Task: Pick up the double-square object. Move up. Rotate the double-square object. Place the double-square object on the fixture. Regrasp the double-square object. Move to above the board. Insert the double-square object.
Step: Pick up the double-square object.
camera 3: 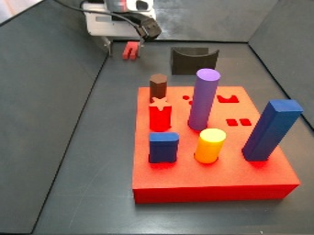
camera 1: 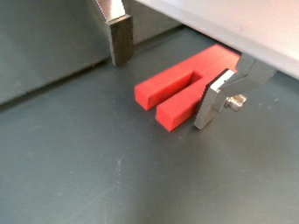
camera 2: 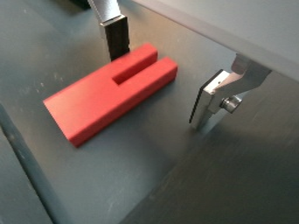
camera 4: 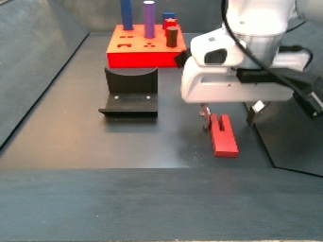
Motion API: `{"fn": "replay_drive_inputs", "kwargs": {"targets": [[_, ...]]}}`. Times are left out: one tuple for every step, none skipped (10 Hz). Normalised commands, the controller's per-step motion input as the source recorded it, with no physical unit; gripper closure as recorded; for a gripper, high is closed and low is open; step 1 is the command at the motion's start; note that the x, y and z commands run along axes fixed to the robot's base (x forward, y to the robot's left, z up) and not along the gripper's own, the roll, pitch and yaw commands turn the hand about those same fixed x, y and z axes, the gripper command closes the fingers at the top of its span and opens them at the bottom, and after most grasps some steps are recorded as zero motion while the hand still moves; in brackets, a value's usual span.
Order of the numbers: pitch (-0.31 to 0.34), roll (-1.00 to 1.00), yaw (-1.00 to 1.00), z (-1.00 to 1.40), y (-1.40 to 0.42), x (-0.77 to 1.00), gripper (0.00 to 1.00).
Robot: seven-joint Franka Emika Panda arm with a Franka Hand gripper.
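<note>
Both wrist views show the gripper [camera 2: 163, 74] spread wide over the flat, matte red, slotted double-square object [camera 2: 108, 93].

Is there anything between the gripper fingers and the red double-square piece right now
Nothing visible. The gripper is open, its fingers straddling one end of the double-square object, which lies flat on the floor.

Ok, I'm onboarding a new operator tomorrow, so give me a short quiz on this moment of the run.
1. True or false: the gripper has lifted the red double-square object.
2. The fingers stand: A) shut on it, B) open, either side of it, C) over the board.
3. What stands between the board and the piece?

Key: 1 false, it lies on the floor. 2 B. 3 The fixture.
</note>
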Motion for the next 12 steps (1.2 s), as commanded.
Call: {"fn": "replay_drive_inputs", "kwargs": {"targets": [[-0.04,0.0,-0.11,-1.0,0.11,-0.06,0.0],[-0.124,0.0,-0.01,0.06,0.0,-0.17,0.0],[-0.02,0.0,0.0,0.0,0.0,0.0,0.0],[0.0,0.0,0.0,0.0,0.0,0.0,0.0],[0.0,0.0,0.0,0.0,0.0,0.0,1.0],[0.0,0.0,0.0,0.0,0.0,0.0,1.0],[0.0,0.0,0.0,0.0,0.0,0.0,1.0],[0.0,0.0,0.0,0.0,0.0,0.0,1.0],[0.0,0.0,0.0,0.0,0.0,0.0,1.0],[0.0,0.0,0.0,0.0,0.0,0.0,1.0],[0.0,0.0,0.0,0.0,0.0,0.0,1.0],[0.0,0.0,0.0,0.0,0.0,0.0,1.0]]}}
